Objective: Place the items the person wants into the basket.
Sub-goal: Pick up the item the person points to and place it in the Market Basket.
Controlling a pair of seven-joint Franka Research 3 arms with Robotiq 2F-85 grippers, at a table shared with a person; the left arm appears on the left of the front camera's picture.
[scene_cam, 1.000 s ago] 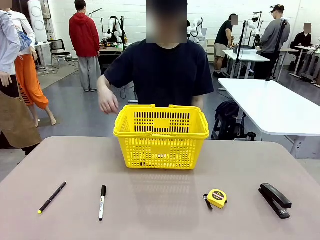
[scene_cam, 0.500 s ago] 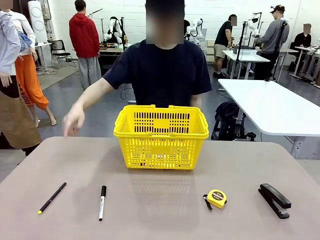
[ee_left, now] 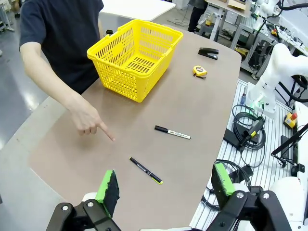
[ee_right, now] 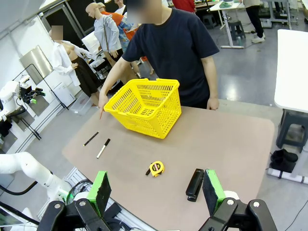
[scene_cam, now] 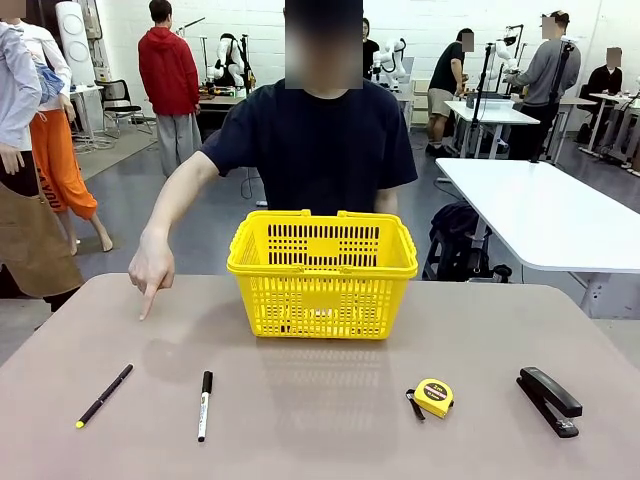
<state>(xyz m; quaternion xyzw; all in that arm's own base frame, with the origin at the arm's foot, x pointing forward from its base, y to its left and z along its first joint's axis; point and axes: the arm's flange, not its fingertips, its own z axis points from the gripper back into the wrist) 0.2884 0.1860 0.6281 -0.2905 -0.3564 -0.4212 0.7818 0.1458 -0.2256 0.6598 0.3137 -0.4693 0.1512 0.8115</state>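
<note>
The yellow basket [scene_cam: 322, 300] stands at the table's far middle, in front of the person in the black T-shirt. The person's hand [scene_cam: 150, 272] points a finger down at the table left of the basket, beyond the thin black pen [scene_cam: 104, 395]. The long black stapler [scene_cam: 549, 399] lies at the near right. The utility knife is out of view. In the left wrist view my left gripper [ee_left: 165, 183] is open above the pen [ee_left: 145, 170], with the pointing hand [ee_left: 91, 120] beyond. My right gripper [ee_right: 156, 190] is open high above the stapler [ee_right: 195, 184].
A white marker with a black cap [scene_cam: 204, 405] lies right of the pen. A round yellow tape measure [scene_cam: 434, 396] sits left of the stapler. The brown table [scene_cam: 320, 440] has a rounded front-left edge. Other people and white tables stand farther back.
The person's arm swung out from beside the basket to the left and came down; its finger now points at the table beyond the pen. The objects have not moved.
</note>
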